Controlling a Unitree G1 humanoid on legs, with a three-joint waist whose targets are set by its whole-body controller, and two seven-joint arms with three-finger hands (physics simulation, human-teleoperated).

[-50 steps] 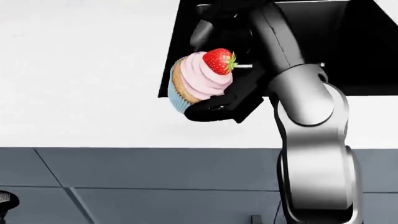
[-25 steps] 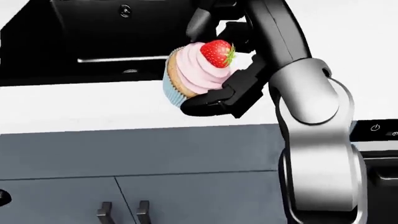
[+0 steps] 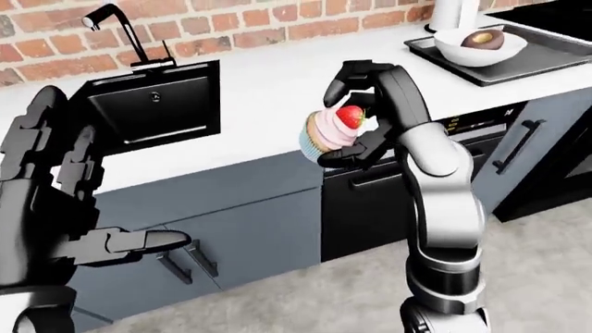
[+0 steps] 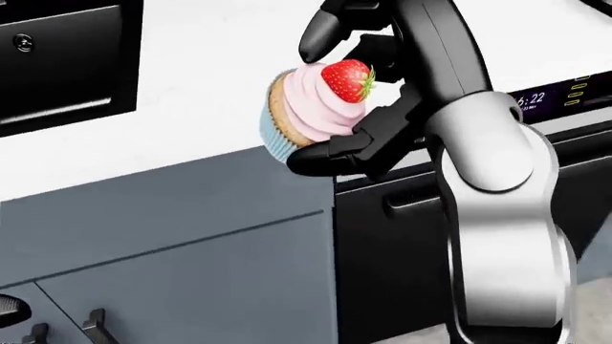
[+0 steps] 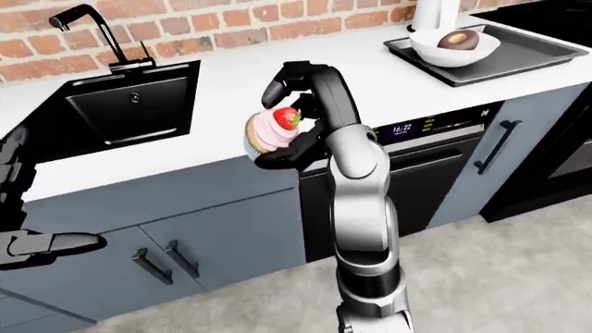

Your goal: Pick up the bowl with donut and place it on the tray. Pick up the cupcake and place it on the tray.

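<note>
Right fingers grasping cupcake above counter edge, left fingers spread loose, bowl with donut on tray

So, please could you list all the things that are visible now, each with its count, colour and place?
cupcake: one, pink frosting, blue wrapper, red strawberry on top; held in the air above the counter edge
bowl with donut: one, white bowl, brown donut; on the tray
tray: one, grey; upper right of the right-eye view
sink: one, black, with a black faucet; set into the counter at left
counter: one, white
oven: one, black, lit display; under the counter
cabinets: grey, below the counter
wall: red brick, top
right hand: black, closed round the cupcake
left hand: black, empty, lower left
</note>
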